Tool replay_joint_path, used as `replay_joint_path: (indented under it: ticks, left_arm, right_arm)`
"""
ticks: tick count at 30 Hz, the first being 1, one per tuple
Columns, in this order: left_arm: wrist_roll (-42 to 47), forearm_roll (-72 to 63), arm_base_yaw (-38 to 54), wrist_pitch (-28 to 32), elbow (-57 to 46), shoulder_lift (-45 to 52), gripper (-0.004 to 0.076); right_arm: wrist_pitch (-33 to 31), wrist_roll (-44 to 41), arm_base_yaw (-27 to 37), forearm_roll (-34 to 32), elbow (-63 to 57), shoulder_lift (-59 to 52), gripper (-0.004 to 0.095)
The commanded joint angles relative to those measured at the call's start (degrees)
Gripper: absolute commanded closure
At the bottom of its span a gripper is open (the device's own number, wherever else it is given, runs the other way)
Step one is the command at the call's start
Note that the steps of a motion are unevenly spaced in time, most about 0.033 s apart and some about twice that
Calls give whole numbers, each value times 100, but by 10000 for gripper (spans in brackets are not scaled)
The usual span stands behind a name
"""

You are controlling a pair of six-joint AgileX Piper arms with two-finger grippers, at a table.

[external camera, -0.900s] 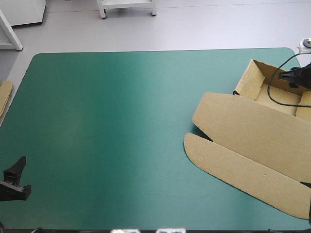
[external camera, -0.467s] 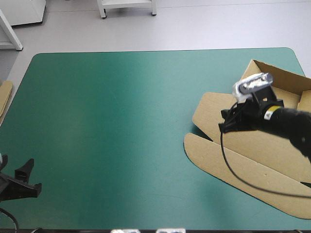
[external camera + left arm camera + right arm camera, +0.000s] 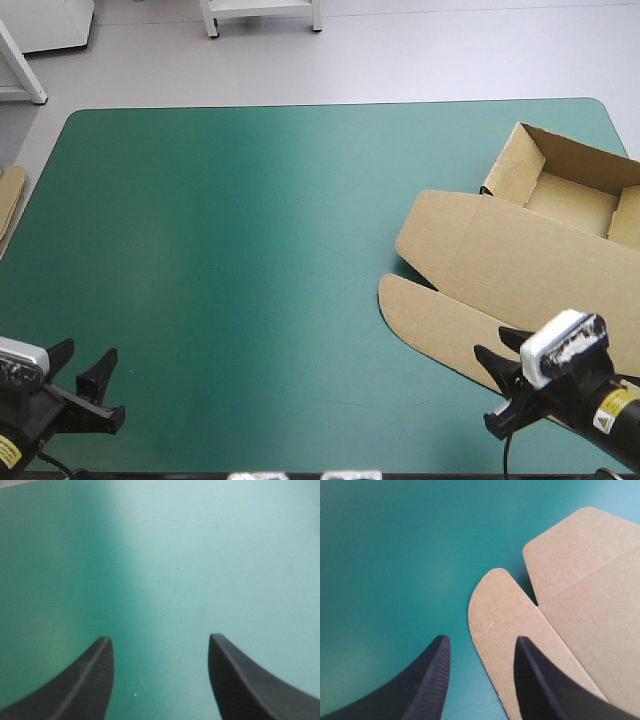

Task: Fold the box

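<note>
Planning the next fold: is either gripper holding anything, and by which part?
Nothing is held. The left gripper is open over the bare teal-green cover; the right gripper is open above the flat edge of the box.

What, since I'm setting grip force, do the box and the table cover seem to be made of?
The box looks like brown corrugated board, matte and uncoated: fine parallel ribbing and pressed crease lines show on its flat lid. The cover is teal-green, smooth with a soft sheen, likely a rubber or vinyl mat; the pictures leave that open.
</note>
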State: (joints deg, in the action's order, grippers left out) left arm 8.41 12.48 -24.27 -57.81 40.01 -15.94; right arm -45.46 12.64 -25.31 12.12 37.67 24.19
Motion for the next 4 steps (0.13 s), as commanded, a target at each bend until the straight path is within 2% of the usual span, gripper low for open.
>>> replay_joint_path:
  ticks: [1,4]
  left_arm:
    - [59,-190,-38,641,-258,407,344]
    - [27,-319,-38,785,-577,705,351]
  right_arm:
    - [529,133,-12,190,-416,-621,546]
    - [570,393,-12,212,-907,-1092,582]
